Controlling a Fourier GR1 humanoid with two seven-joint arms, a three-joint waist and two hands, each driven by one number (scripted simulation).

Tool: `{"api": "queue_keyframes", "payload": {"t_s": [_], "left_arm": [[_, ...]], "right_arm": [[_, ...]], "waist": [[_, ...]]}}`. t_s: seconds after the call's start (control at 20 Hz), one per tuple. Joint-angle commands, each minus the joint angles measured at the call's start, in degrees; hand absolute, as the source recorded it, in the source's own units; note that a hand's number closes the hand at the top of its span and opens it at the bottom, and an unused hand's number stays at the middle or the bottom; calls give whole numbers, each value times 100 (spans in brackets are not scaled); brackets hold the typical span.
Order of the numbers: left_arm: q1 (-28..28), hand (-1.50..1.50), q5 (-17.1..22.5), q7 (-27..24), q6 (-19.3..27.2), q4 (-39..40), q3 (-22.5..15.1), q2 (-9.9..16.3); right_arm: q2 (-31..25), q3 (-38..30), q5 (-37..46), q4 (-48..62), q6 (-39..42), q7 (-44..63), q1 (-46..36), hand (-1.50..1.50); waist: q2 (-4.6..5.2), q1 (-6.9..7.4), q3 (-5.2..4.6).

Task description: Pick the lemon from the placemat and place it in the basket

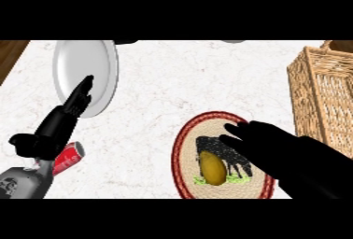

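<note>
A yellow lemon (pixel 213 169) lies on a round woven placemat (pixel 187 140) with a red rim and a black picture, low in the middle of the head view. My right hand (pixel 276 144) hovers over the placemat's right half, fingers stretched toward the upper left, open, just right of the lemon and not around it. It hides part of the mat. A wicker basket (pixel 324 93) stands at the right edge. My left hand (pixel 69 109) rests open at the left, fingers pointing up over a plate.
A white plate (pixel 93 60) lies at the upper left of the marble counter. A red can (pixel 69 158) lies on its side beneath my left wrist. The counter's wooden edge shows at the far left.
</note>
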Motion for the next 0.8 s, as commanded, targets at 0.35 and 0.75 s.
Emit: {"api": "queue_keyframes", "payload": {"t_s": [0.35, 0.75], "left_arm": [[-289, 0, -377, -227, -548, 616, 434, -375], [-143, 0, -433, 408, -611, -138, 632, -379]], "right_arm": [[268, -899, -663, -273, 682, 571, 194, -150], [1312, -351, 1109, 181, 280, -582, 1110, -150]], "waist": [[29, 55, 12], [25, 88, 18]]}}
